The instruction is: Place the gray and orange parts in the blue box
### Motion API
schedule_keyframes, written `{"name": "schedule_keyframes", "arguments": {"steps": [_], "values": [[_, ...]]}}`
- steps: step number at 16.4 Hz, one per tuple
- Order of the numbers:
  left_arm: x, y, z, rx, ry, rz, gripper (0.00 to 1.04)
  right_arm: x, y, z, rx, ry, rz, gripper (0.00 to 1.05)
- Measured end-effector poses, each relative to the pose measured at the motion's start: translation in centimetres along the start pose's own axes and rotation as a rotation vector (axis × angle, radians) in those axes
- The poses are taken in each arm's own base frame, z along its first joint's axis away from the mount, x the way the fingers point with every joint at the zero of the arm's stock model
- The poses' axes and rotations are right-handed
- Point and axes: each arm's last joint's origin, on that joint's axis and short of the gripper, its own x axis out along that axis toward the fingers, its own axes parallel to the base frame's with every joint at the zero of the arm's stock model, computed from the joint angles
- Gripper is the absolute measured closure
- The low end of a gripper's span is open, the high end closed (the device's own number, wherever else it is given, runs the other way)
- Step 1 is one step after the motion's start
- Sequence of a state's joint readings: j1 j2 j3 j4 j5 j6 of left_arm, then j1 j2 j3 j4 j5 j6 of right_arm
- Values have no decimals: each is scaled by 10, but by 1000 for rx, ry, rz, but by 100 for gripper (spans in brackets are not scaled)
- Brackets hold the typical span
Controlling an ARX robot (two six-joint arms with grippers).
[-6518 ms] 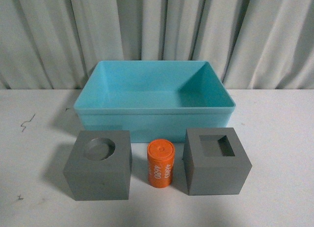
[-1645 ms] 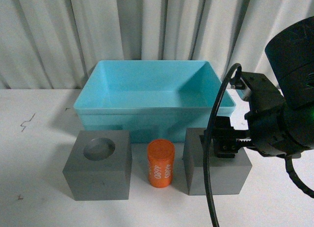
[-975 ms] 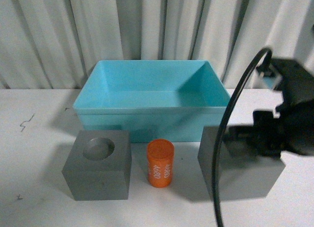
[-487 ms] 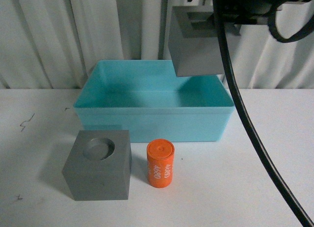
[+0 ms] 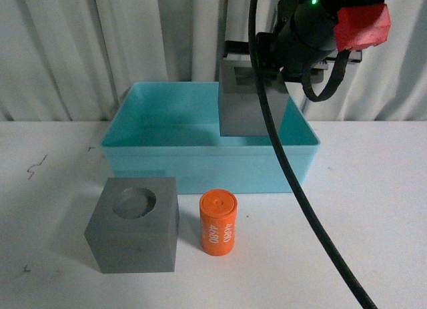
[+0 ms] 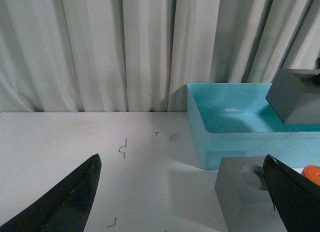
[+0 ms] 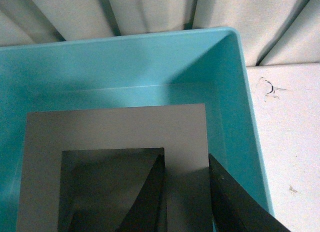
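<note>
My right gripper (image 5: 263, 65) is shut on the gray cube with the square recess (image 5: 253, 103) and holds it in the air over the right part of the blue box (image 5: 133, 146). In the right wrist view one finger is inside the recess and one outside the cube's wall (image 7: 186, 192), with the cube (image 7: 115, 132) above the box floor (image 7: 125, 66). The gray cube with the round recess (image 5: 135, 222) and the orange cylinder (image 5: 218, 223) stand on the table in front of the box. My left gripper (image 6: 182, 192) is open and empty, left of the round-recess cube (image 6: 245, 187).
White curtains (image 5: 100, 42) hang behind the box. The white table (image 5: 373, 202) has small dark marks at the left (image 5: 37, 165). A black cable (image 5: 300, 209) runs from the right arm down across the front view.
My right gripper took hold of the square-recess cube at the front right, lifted it off the table and carried it up and back; it has now come lower over the box.
</note>
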State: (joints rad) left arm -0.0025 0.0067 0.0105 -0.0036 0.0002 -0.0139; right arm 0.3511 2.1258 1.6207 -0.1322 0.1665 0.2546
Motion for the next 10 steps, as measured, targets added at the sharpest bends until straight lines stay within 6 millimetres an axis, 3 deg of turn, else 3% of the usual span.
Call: {"name": "schedule_keyframes", "arguments": {"steps": [10], "values": [[0,0,0,0,-1,0,7,20,-31,-25,65,60,-134,86]]}}
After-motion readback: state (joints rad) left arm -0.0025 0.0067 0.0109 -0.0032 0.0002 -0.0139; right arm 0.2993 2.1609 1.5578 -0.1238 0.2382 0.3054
